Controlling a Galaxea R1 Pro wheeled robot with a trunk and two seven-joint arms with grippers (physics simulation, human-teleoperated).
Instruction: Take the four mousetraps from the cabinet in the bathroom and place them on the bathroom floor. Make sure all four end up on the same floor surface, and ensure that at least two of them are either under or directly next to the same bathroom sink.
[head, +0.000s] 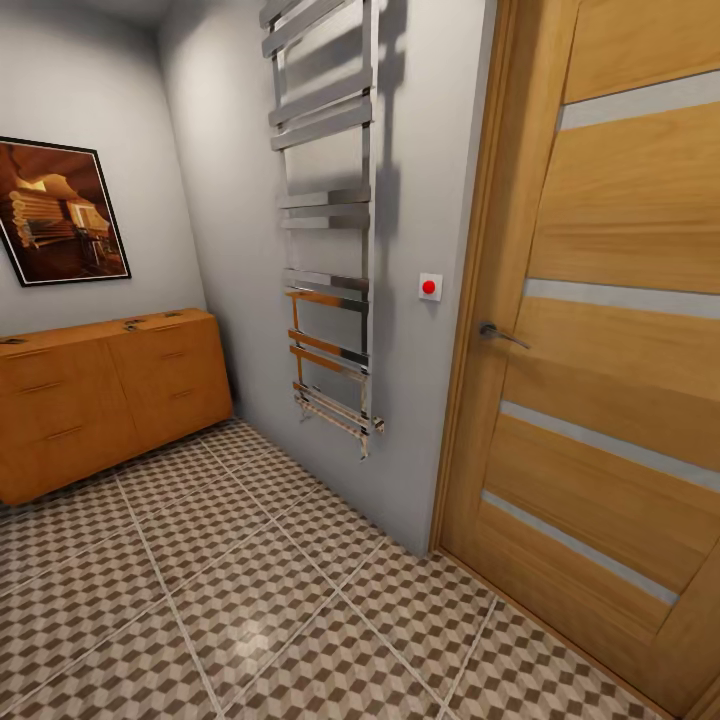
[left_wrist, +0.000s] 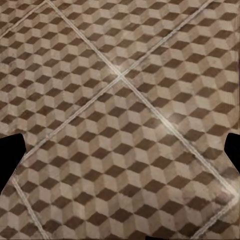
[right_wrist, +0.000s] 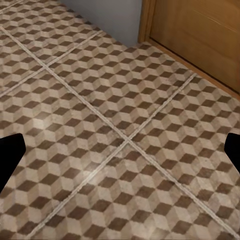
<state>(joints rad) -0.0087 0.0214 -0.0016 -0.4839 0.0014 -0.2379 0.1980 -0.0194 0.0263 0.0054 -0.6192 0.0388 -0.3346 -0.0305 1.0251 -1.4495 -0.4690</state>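
1. The left gripper (left_wrist: 120, 150) shows in the left wrist view as two dark fingertip shapes at the opposite edges of the picture. They stand far apart, so the jaws are spread wide and nothing is between them. Under them is only the bathroom floor (left_wrist: 120, 100) with its cube pattern and pale grout lines.
2. The right gripper (right_wrist: 120, 155) looks the same in the right wrist view: two dark tips at the two edges, wide apart, holding nothing.
3. The right wrist view also shows the foot of the grey wall (right_wrist: 105, 15) and the low part of the wooden door (right_wrist: 200, 35), which the left wrist view does not have.
4. The head view shows the room but no arm. The cabinet (head: 100, 400) stands at the far left against the wall, with its long side running along that wall. Its left end is cut off by the picture edge. All the drawers I can see look closed.
5. On top of the cabinet lie some small dark things, the mousetraps (head: 133, 323); I can make out about three, one of them at the very left edge. They are too small to tell which way each one points.
6. Further right on the side wall hangs a chrome towel rail (head: 325, 230), then a small red button (head: 429, 287), and the door with its handle (head: 497, 333) at the right.
7. A framed picture (head: 60, 212) hangs above the cabinet.
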